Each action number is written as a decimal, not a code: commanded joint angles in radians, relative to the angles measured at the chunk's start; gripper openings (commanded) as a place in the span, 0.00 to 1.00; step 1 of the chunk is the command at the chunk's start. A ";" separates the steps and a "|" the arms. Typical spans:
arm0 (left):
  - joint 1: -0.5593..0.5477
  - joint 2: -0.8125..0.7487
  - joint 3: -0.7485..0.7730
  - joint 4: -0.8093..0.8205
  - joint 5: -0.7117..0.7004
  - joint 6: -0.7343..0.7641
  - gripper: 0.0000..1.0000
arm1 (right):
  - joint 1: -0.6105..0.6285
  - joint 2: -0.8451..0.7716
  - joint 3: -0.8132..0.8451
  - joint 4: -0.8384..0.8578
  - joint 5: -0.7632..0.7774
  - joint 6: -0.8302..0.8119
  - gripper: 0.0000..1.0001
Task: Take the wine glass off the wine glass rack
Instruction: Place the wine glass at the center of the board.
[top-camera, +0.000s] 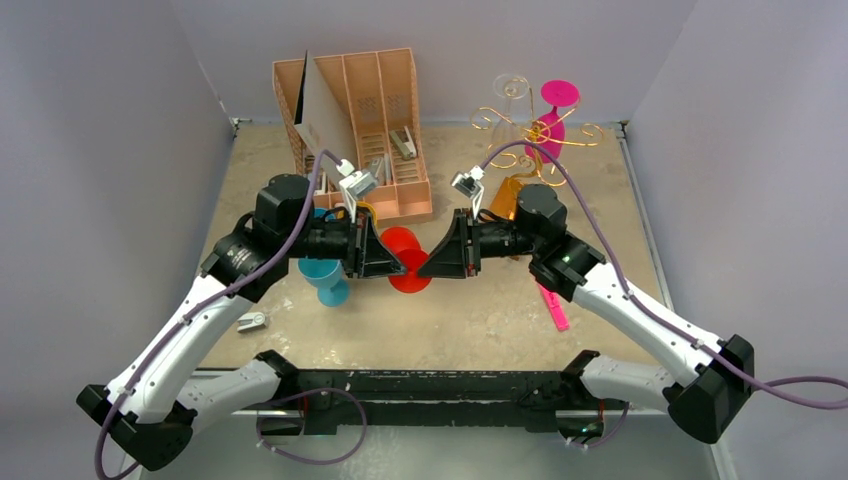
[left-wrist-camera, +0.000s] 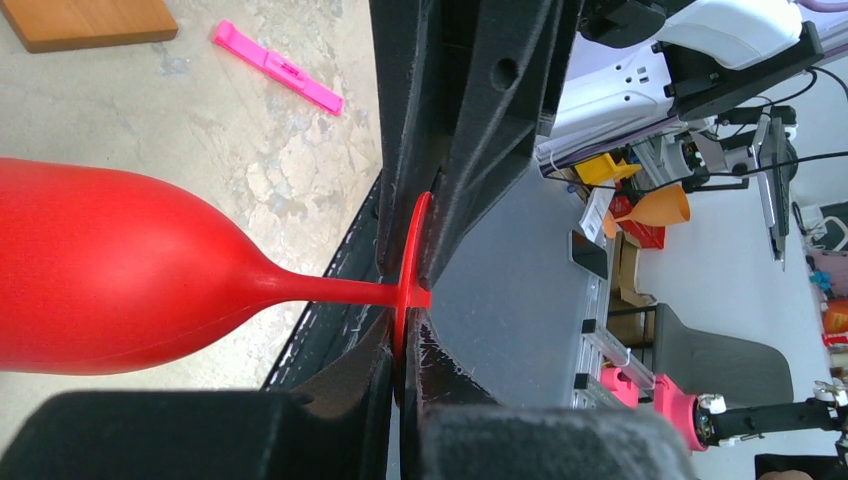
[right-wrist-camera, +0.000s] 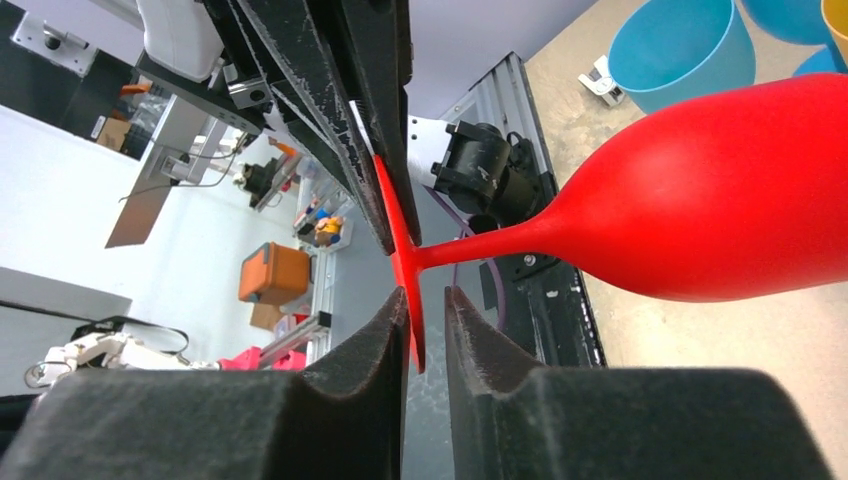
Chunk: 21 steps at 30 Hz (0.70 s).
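A red wine glass (top-camera: 402, 248) hangs above the table's middle, upside down between the two arms. My left gripper (top-camera: 393, 262) (left-wrist-camera: 405, 345) is shut on the glass's foot disc (left-wrist-camera: 412, 250), with the bowl (left-wrist-camera: 110, 270) below. My right gripper (top-camera: 428, 264) (right-wrist-camera: 428, 300) faces it, jaws slightly open around the same foot (right-wrist-camera: 405, 270), and a gap shows beside one pad. The wine glass rack (top-camera: 540, 135), gold wire on a wooden base (left-wrist-camera: 90, 20), stands at the back right. A magenta glass (top-camera: 555, 110) and a clear glass (top-camera: 510, 95) hang on it.
A pink-tan slotted organiser (top-camera: 370, 110) stands at the back centre-left. A blue glass (top-camera: 325, 275) (right-wrist-camera: 680, 45) sits under the left arm. A pink stick (top-camera: 553, 307) (left-wrist-camera: 277, 66) lies right of centre. A small white clip (top-camera: 252, 321) lies near the front left.
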 joint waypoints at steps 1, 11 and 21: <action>-0.001 -0.024 -0.001 0.039 0.008 -0.003 0.00 | 0.002 0.009 0.019 0.048 -0.045 0.035 0.16; -0.001 0.001 0.005 -0.035 -0.074 0.001 0.20 | 0.002 -0.043 -0.004 0.050 0.022 -0.020 0.00; -0.001 -0.018 0.011 -0.048 -0.106 0.005 0.54 | 0.002 -0.134 -0.059 -0.023 0.188 -0.184 0.00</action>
